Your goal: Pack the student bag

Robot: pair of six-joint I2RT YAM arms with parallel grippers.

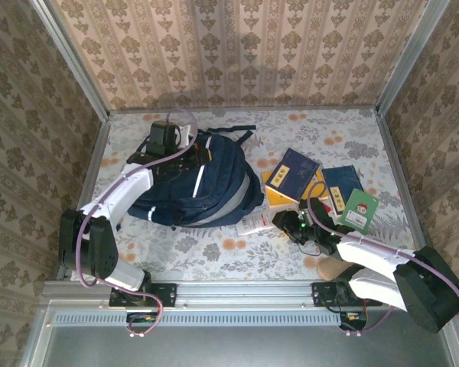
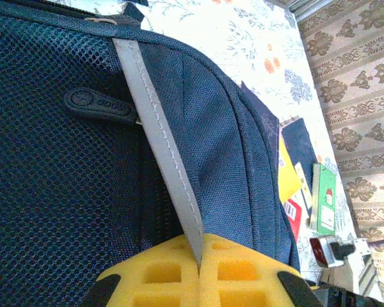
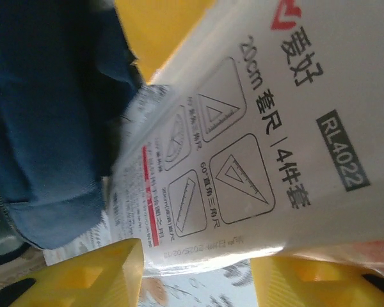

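Floral table (image 1: 214, 256), left pincer (image 2: 200, 256) clamps student bag (image 2: 64, 192) — right pincer (image 3: 197, 272) part-open astride ruler packet (image 3: 243, 128)

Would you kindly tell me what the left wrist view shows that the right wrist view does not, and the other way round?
Left wrist view: the grey reflective stripe on the large dark navy fabric backpack, running into the shut yellow fingers of the left gripper. It also has a black zipper pull on the mesh and a green booklet beyond it.
Right wrist view: a white printed ruler-set packet with triangle drawings, lying between the yellow fingers of the right gripper.
Both: the backpack's navy fabric, and yellow fingers at the bottom edge.
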